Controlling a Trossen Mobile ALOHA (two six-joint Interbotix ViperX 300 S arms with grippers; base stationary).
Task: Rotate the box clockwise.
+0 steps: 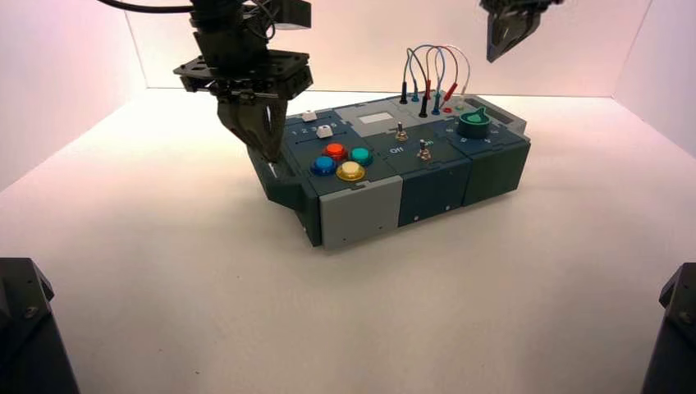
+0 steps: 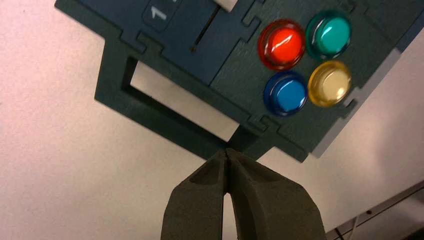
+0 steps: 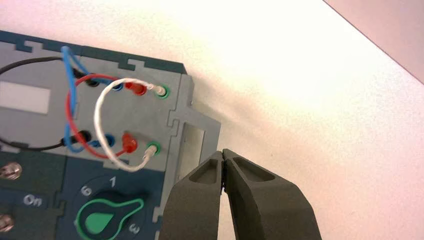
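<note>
two grippers hang over the scene, one at each end of the box [image 1: 394, 168], which sits turned on the white table [image 1: 205, 287] a little beyond mid-table, its left end nearer the robot than its right. going from the left: the left gripper [image 1: 267, 153] points down at the box's left end, its fingers pressed together with no gap, tips at the dark teal end handle [image 2: 165, 117] (the wrist view shows them at the handle's outer bar, though contact cannot be judged). just right of it lie two white sliders [image 1: 318, 124] and four round buttons: red [image 1: 335, 151], teal [image 1: 360, 155], blue [image 1: 323, 165] and yellow [image 1: 350, 171]. further right stand two toggle switches [image 1: 423, 150], then looped jumper wires [image 1: 435, 78] at the far side and a green knob [image 1: 473, 123]. at the far right, the right gripper [image 1: 505, 43] hovers high above and beyond the box's right end, its fingers also closed on nothing; its wrist view looks down on the grey end handle [image 3: 195, 145].
</note>
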